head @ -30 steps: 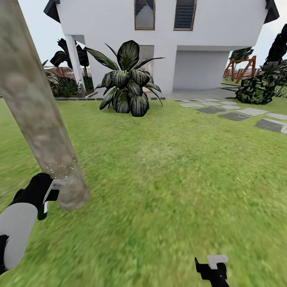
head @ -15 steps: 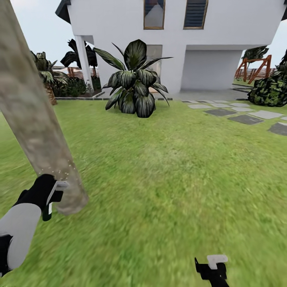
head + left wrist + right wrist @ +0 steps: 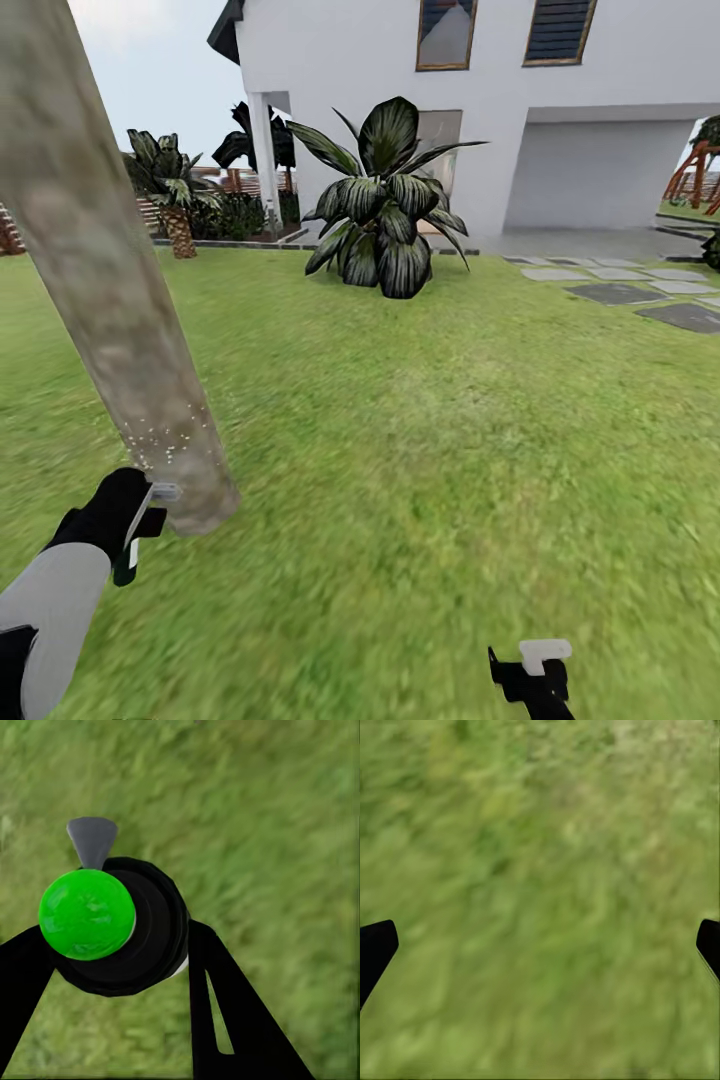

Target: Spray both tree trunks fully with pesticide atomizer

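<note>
The left gripper [image 3: 135,520] is closed around the atomizer [image 3: 120,926], its two black fingers [image 3: 225,1020] pressed to either side of the dark bottle body. In the left wrist view the bottle's round green top faces the camera and its grey nozzle [image 3: 92,841] juts out past the bottle over the grass. In the head view the nozzle tip sits just beside the foot of the trunk [image 3: 110,300]; whether it touches the bark cannot be told. A scatter of pale specks marks the bark just above the gripper. The trunk rises from beside the gripper at a tilt, leaning back over the left arm, and its top passes out of view.

Forward and to the right of the left gripper the lawn [image 3: 420,450] lies open up to a broad-leaved plant [image 3: 385,215] well ahead, with the white house [image 3: 500,120] behind it and grey paving slabs [image 3: 640,300] off to the far right. A short palm [image 3: 172,190] stands well beyond the trunk, near a stretch of slat fence.

The right gripper [image 3: 535,675] hangs low and well apart from the left one, over bare grass. In the right wrist view its two finger tips [image 3: 375,949] sit at opposite edges of the picture, spread wide, with only grass between them.
</note>
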Available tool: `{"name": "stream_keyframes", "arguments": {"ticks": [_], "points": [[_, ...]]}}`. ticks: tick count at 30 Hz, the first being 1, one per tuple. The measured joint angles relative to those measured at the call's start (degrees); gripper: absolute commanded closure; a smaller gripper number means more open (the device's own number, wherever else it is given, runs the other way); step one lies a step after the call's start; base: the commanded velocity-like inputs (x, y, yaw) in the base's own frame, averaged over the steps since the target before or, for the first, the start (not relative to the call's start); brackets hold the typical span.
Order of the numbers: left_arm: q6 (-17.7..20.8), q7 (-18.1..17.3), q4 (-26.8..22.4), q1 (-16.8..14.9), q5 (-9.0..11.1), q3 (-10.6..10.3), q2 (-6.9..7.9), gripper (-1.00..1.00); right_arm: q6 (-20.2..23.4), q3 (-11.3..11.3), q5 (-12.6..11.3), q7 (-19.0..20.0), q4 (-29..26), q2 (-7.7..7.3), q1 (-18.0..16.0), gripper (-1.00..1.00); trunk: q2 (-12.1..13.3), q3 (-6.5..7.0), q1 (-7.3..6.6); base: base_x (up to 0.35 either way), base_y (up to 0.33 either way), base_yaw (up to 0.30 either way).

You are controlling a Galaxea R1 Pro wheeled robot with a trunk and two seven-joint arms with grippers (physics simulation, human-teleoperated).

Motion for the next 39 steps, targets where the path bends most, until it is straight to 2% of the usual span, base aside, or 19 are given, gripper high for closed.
{"name": "stream_keyframes", "arguments": {"ticks": [2, 4, 5, 8, 11, 13, 27, 35, 39], "points": [[0.0, -0.2, 0.0, 0.0, -0.4, 0.0, 0.84, 1.0, 0.0, 0.0, 0.0, 0.0, 0.0, 0.0, 0.0, -1.0, 0.0, 0.0, 0.0, 0.094, -0.265, 0.276], [0.0, -0.3, 0.2, 0.1, -0.4, 1.1, 2.28, 1.0, 0.0, 0.0, 0.0, 0.0, 0.0, 0.0, 0.0, -1.0, 0.0, 0.0, 0.01, 0.024, -0.274, 0.257], [0.0, -0.3, 0.2, 0.1, 0.0, 1.5, 2.41, 1.0, 0.0, 0.0, 0.0, 0.0, 0.0, 0.0, 0.0, -1.0, 0.0, 0.0, 0.01, 0.008, -0.276, 0.145], [0.0, -0.3, 0.6, 0.1, 0.3, 2.1, 2.1, 1.0, 0.0, 0.0, 0.0, 0.0, 0.0, -0.01, 0.0, -1.0, 0.0, 0.0, 0.02, 0.002, -0.277, 0.044], [0.0, -0.1, 0.1, 0.1, 0.6, 2.4, 0.32, 1.0, 0.0, 0.0, 0.0, 0.0, 0.0, -0.07, 0.0, -1.0, 0.0, 0.0, 0.02, 0.0, -0.278, 0.005], [-0.1, -0.1, 0.0, 0.0, 0.3, 2.5, -0.14, 1.0, 0.0, 0.0, 0.0, 0.0, 0.0, -0.13, 0.0, -1.0, 0.0, 0.0, 0.02, 0.0, -0.278, 0.001], [-0.1, -0.2, -0.1, 0.0, 0.2, 2.5, -0.23, 1.0, 0.0, 0.0, 0.0, 0.0, 0.0, -0.02, 0.0, -1.0, 0.0, 0.0, 0.0, 0.139, -0.267, 0.006], [0.0, -0.2, -0.1, 0.0, 0.1, 2.5, -0.12, 1.0, 0.0, 0.0, 0.0, 0.0, 0.0, 0.0, 0.0, -1.0, 0.0, 0.0, 0.0, 0.181, -0.255, 0.234], [0.0, -0.3, -0.2, 0.0, -0.3, 2.4, 1.29, 1.0, 0.0, 0.0, 0.0, 0.0, 0.0, 0.0, 0.0, -1.0, 0.0, 0.0, 0.0, 0.175, -0.255, 0.276]]}}
